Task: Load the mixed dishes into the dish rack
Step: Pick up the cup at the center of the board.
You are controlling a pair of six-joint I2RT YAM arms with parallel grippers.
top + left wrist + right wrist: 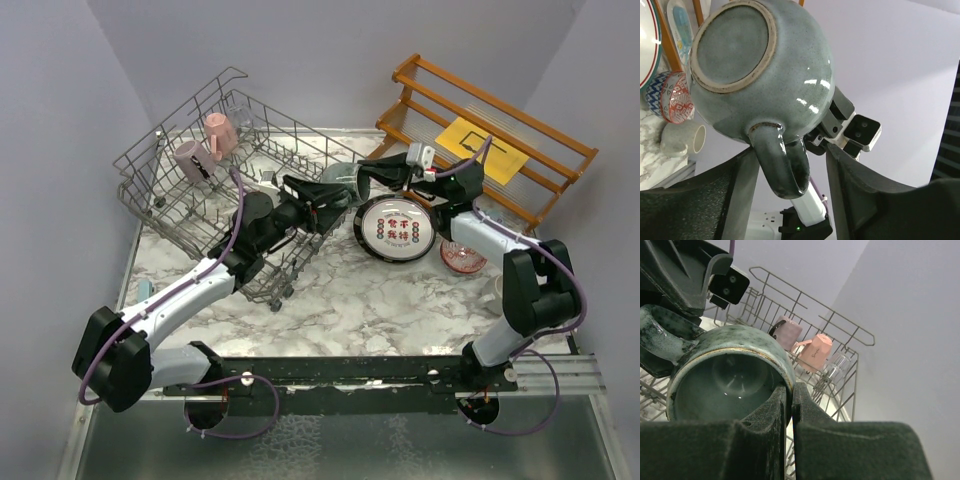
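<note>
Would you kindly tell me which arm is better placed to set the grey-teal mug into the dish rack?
Left. The left gripper straddles the handle of the grey-teal mug and its arm lies alongside the dish rack; the right gripper, pinching the rim, reaches from the opposite side.

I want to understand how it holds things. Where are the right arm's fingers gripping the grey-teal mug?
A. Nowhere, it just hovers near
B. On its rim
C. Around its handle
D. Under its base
B: in the right wrist view the right fingers are shut on the rim of the mug, one inside and one outside, while the handle sticks out to the side.
</note>
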